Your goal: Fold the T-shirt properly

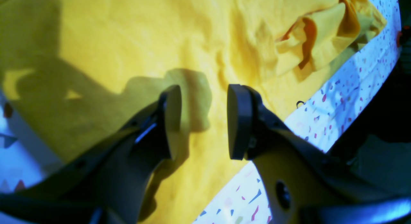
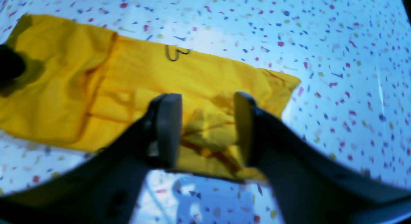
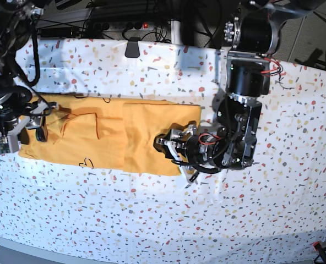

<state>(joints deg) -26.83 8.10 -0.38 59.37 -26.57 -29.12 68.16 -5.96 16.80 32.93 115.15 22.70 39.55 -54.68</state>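
Note:
The mustard-orange T-shirt [image 3: 113, 137] lies folded into a long band across the left half of the speckled tablecloth [image 3: 152, 220]. Thin black lettering [image 2: 175, 52] shows at its edge. My left gripper [image 1: 204, 121] is open and hovers just above the shirt's right end, near that end's edge [image 3: 166, 148]. A rumpled fold [image 1: 321, 34] lies beyond it. My right gripper [image 2: 207, 127] is open over the shirt's left end [image 3: 22, 135], with a bunched wrinkle of fabric well below its fingers.
A black clamp [image 3: 132, 48] sits at the table's back edge, with cables and a power strip [image 3: 124, 25] behind it. The left arm's bulky body [image 3: 243, 110] stands over the table right of the shirt. Bare tablecloth fills the front and right.

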